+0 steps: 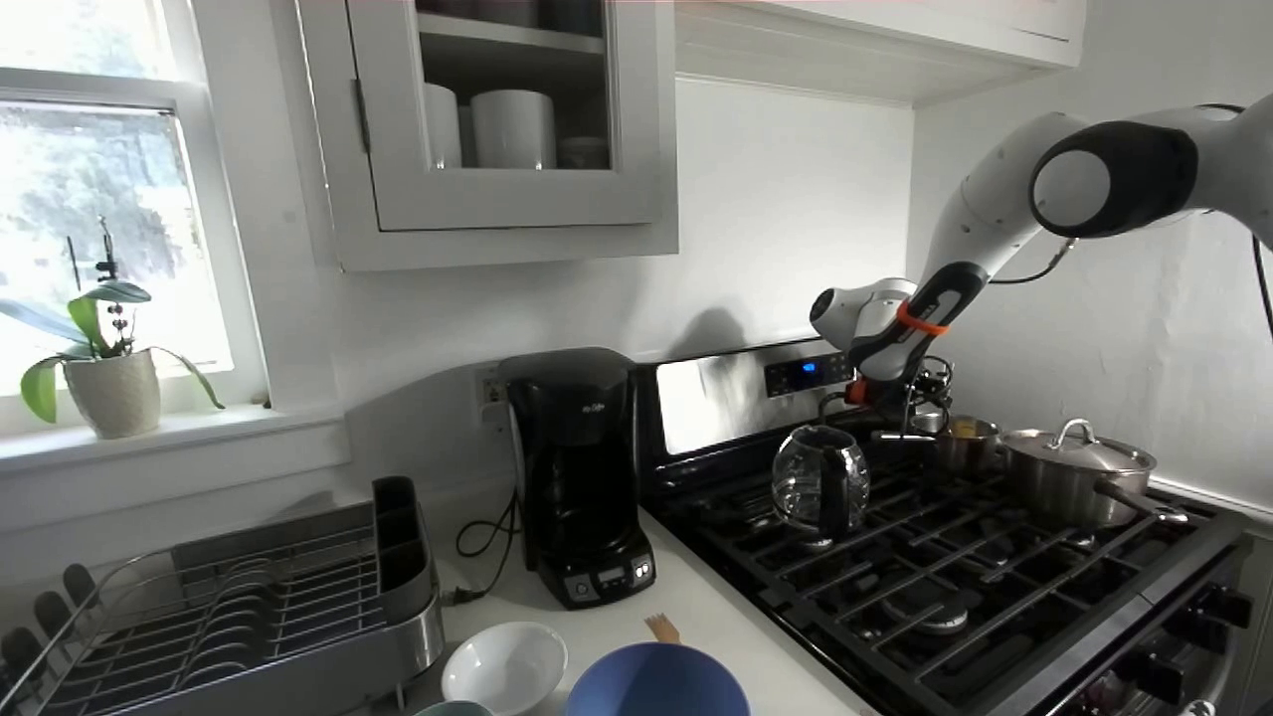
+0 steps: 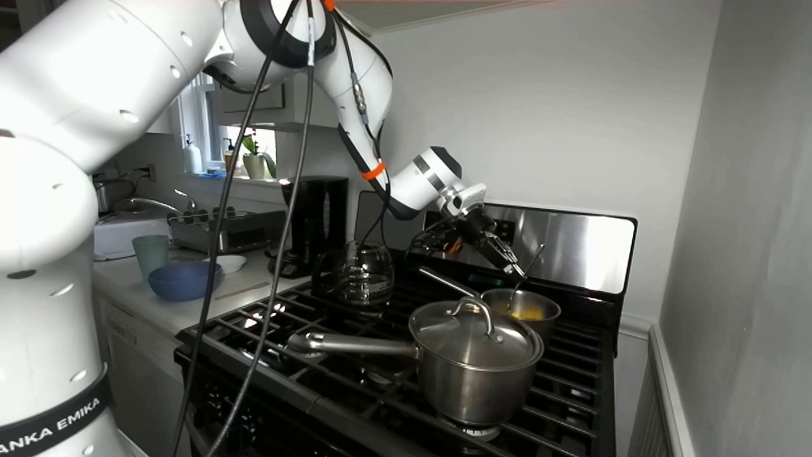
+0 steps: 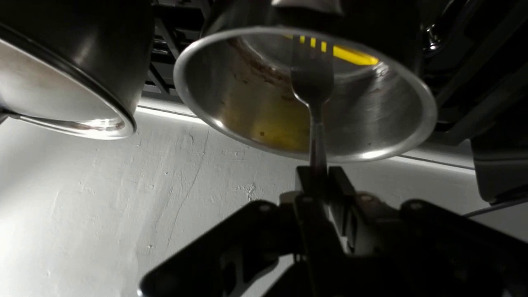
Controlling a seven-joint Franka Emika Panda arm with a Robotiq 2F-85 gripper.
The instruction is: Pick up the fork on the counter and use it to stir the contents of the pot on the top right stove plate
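Left of the black two-fingered pincer, in the wrist view, stands a big grey steel pot. Straight ahead, handle clenched in the pincer's jaws, the silvery four-tined metal fork slants down and away, tines inside the smaller open steel pot. Yellow food shows behind them and rightward; contact is unclear. Stirring likely turns on sweeping that slant sideways.
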